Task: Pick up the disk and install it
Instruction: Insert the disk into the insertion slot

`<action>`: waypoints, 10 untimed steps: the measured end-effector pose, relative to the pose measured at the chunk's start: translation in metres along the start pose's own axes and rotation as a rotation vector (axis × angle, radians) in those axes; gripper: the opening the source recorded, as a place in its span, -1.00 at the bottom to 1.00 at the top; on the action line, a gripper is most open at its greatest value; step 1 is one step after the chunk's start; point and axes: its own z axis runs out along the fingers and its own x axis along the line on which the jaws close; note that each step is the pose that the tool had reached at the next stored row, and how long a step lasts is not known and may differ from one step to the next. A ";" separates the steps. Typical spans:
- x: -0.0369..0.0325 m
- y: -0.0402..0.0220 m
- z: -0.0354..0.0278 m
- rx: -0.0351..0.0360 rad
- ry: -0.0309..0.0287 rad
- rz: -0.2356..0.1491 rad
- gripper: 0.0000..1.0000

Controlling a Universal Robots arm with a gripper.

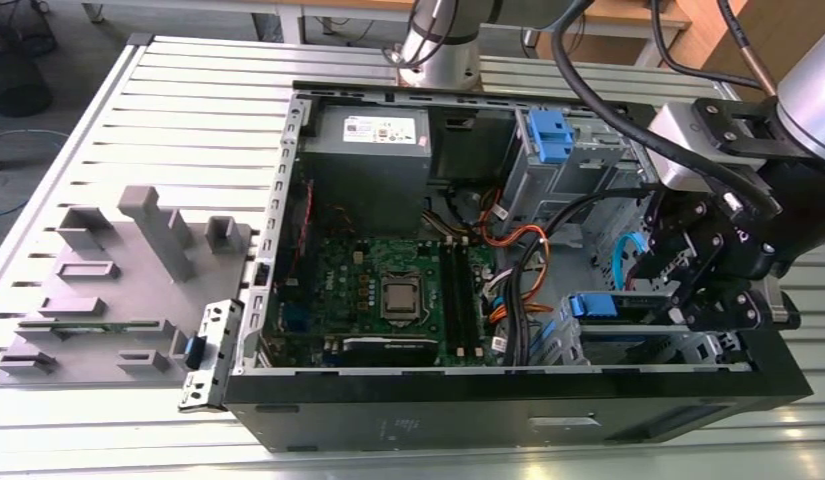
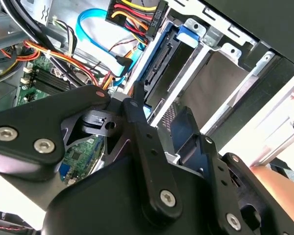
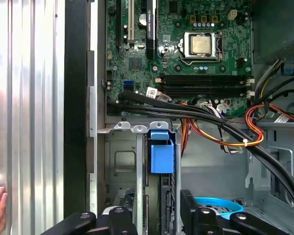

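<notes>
We see a black gripper (image 1: 706,300) built of bolted links (image 2: 142,142) with silver screws (image 2: 166,197), a grey wrist block (image 1: 692,140) and thick black cables (image 1: 564,50).

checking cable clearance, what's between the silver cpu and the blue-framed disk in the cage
In the first wrist view: long black memory slots, then a bundle of black cables, between the square silver cpu and the blue-framed disk.

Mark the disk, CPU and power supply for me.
disk (image 1: 606,305): exterior view, blue carrier end.
CPU (image 3: 202,45): first wrist view, middle of its lid.
power supply (image 1: 365,170): exterior view, grey top face.
</notes>
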 end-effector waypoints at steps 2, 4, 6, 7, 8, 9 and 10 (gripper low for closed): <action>-0.0003 -0.0003 0.0008 0.0004 0.0001 -0.002 -0.03; -0.0007 -0.0008 0.0015 0.0008 0.0001 -0.006 -0.03; -0.0010 -0.0018 0.0017 0.0009 0.0002 -0.009 -0.03; -0.0011 -0.0030 0.0015 0.0008 0.0006 -0.010 -0.03; -0.0011 -0.0041 0.0015 0.0008 0.0006 -0.010 -0.03; -0.0012 -0.0046 0.0016 0.0008 0.0004 -0.010 -0.03; -0.0012 -0.0046 0.0016 0.0008 0.0003 -0.010 -0.03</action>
